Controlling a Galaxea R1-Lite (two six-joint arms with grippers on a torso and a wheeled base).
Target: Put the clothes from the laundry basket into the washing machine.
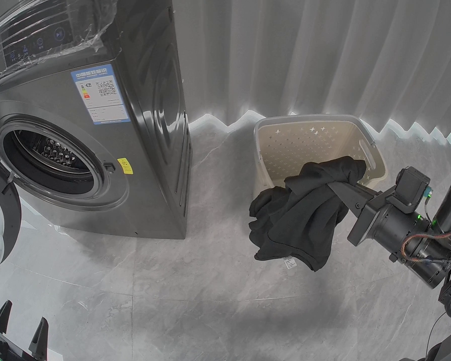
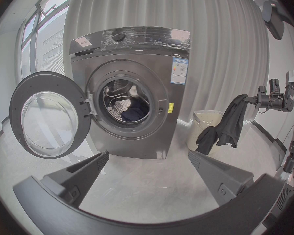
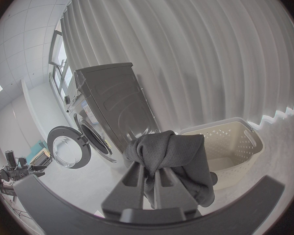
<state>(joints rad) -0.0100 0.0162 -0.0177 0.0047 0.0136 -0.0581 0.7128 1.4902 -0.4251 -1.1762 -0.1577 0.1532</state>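
Just beside laundry basket (image 1: 305, 120), black garment (image 1: 295, 221) aloft in tightly closed right tool (image 1: 342, 189).

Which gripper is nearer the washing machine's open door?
Left. The left gripper is open, near the door; the right gripper holds a dark garment at the laundry basket, farther off.

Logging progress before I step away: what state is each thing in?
washing machine door: wide open.
drum: dark clothing inside.
laundry basket: upright, looks empty.
black garment: lifted, hanging from the right gripper.
right gripper: shut on black garment.
left gripper: open, empty.
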